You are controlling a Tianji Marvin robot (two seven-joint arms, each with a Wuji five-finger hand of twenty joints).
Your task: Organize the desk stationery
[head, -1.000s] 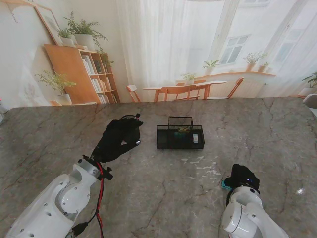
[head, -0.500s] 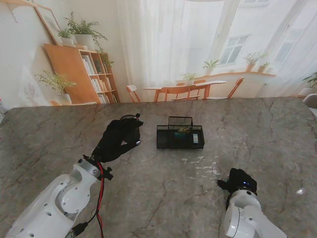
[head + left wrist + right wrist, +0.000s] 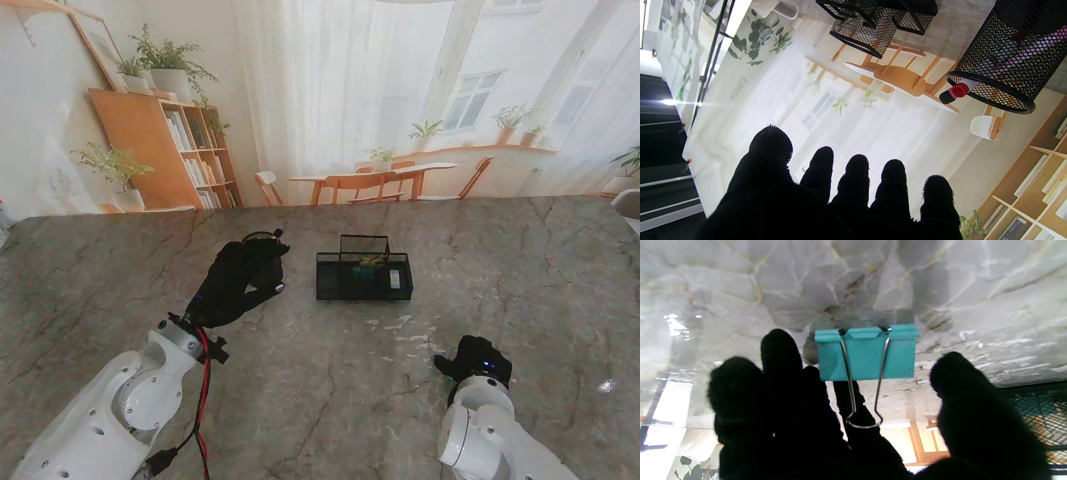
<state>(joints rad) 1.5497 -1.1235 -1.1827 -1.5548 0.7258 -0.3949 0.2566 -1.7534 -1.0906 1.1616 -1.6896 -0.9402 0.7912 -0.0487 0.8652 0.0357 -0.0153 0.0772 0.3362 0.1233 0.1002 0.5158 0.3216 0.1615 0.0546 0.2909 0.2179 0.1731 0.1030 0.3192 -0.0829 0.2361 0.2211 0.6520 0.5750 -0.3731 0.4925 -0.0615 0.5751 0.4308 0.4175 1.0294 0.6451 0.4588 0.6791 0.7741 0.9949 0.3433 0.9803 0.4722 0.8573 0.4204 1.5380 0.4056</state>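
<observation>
Stationery, marble table [image 3: 560,260]: black mesh organizer tray [image 3: 364,276] at mid-table, toward the far edge; black mesh pen cup [image 3: 1002,63] holding a red-capped marker [image 3: 957,91], seen from the left wrist. Left hand [image 3: 240,280], gloved, fingers spread and empty, hovers left of the tray. Right hand [image 3: 473,358], near the table's near edge, has its fingers around a teal binder clip [image 3: 867,351] at the tabletop.

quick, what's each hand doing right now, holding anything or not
Left hand: open, fingers spread, holding nothing.
Right hand: fingers around the teal binder clip; whether it is gripped cannot be told.
</observation>
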